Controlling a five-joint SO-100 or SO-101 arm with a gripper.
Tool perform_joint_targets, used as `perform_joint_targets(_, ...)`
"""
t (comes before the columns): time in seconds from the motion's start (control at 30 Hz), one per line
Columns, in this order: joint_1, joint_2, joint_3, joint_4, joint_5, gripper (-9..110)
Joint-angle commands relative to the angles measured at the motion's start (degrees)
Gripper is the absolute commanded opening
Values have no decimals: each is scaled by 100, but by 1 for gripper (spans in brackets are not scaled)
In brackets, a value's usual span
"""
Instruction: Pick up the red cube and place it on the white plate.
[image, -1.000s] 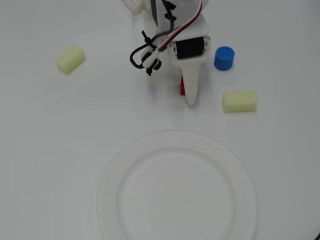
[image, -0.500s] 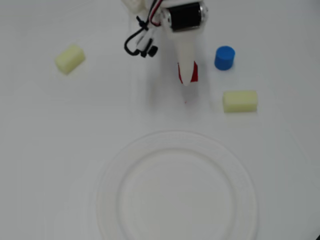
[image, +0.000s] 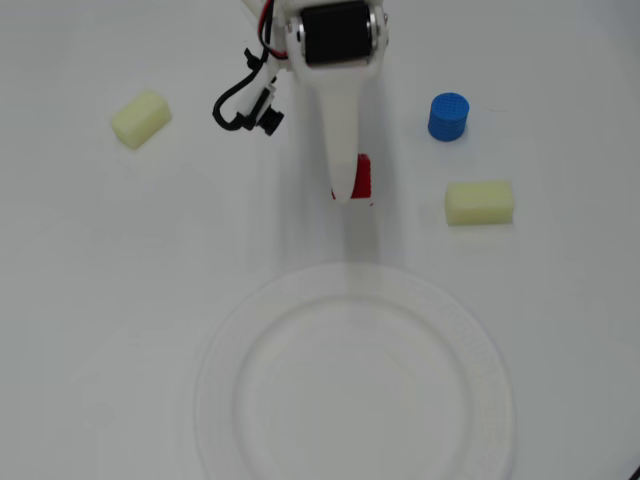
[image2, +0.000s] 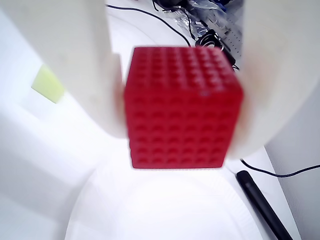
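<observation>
The red cube (image2: 182, 107) fills the middle of the wrist view, squeezed between my two white fingers (image2: 75, 60). In the overhead view only a sliver of the red cube (image: 364, 178) shows beside the white finger. My gripper (image: 352, 192) is shut on the cube and sits just beyond the far rim of the white plate (image: 240, 330). The cube looks lifted off the surface, with the plate (image2: 100, 210) below it in the wrist view. The plate is large, round and white, and nothing lies on it.
A blue cylinder (image: 448, 116) stands right of the arm. One pale yellow block (image: 479, 202) lies below it, another (image: 141, 118) at the far left; one shows in the wrist view (image2: 47, 84). Black cables (image: 240, 105) hang by the arm.
</observation>
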Motion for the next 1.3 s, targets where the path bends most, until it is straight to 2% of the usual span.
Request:
perform_joint_targets(0.0,70,-826,-967,-62,132,0)
perform_joint_targets(0.27,97,-2074,-1863,299,176,0)
perform_joint_targets(0.6,132,-2725,-2294,650,202,0)
perform_joint_targets(0.67,132,-2716,-2347,729,255,4)
perform_joint_targets(0.83,141,-2689,-2619,1187,404,22)
perform_joint_targets(0.97,132,-2470,-2830,1661,633,30)
perform_joint_targets(1.27,-123,-1846,-3234,3032,694,38)
